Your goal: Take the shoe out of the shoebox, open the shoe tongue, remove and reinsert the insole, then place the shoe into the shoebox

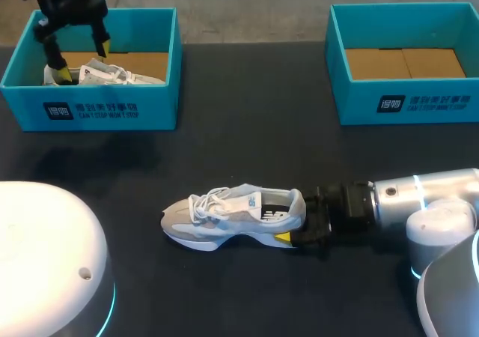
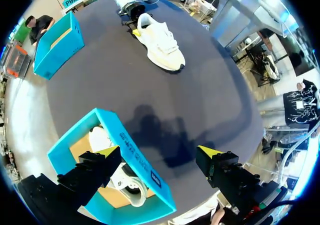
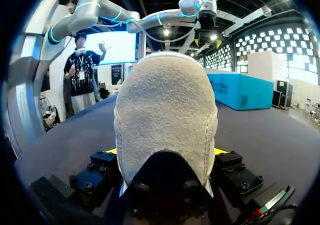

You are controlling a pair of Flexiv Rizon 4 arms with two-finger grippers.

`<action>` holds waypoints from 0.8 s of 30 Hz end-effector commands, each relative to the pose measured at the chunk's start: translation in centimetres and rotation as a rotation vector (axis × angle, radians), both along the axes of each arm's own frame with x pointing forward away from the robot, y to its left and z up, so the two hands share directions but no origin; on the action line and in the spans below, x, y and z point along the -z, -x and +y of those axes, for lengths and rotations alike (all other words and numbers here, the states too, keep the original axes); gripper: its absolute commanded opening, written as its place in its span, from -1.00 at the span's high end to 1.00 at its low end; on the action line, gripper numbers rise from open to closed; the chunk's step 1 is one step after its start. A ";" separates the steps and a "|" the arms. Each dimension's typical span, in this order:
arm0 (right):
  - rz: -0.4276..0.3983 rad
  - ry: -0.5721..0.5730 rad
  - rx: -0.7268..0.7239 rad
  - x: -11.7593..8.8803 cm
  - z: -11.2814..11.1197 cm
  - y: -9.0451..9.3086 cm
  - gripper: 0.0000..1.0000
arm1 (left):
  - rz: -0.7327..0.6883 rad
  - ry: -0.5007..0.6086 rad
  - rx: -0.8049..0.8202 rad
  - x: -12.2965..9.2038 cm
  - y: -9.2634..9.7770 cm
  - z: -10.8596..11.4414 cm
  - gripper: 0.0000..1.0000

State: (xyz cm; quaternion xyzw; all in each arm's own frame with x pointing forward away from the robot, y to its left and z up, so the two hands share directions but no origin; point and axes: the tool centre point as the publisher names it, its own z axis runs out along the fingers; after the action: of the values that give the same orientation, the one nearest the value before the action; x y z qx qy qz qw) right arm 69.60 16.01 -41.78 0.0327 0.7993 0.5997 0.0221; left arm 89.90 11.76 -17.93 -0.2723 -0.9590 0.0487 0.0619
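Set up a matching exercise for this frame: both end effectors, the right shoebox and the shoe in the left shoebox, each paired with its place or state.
Things:
1. left end effector
2. right end effector
3. right shoebox
4. boxed shoe

Places or states:
A. no shoe inside
B. shut on the heel of the shoe on the table
C. open, above the left shoebox
D. lying under the left end effector

Pairs: 1-C, 2-B, 3-A, 4-D.

Centre: shoe; left shoebox behind left, right shoebox behind right.
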 end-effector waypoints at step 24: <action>0.001 0.004 0.002 0.1 0.2 0.1 1.00 | -0.037 -0.163 -1.024 2.0 8.9 -5.4 -1.00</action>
State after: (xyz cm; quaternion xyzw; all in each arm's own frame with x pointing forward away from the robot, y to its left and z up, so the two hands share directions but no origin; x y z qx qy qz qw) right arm 69.61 16.01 -41.78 0.0328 0.7992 0.5997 0.0223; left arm 81.41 6.64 -19.94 0.1200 -0.9914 0.0160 0.0506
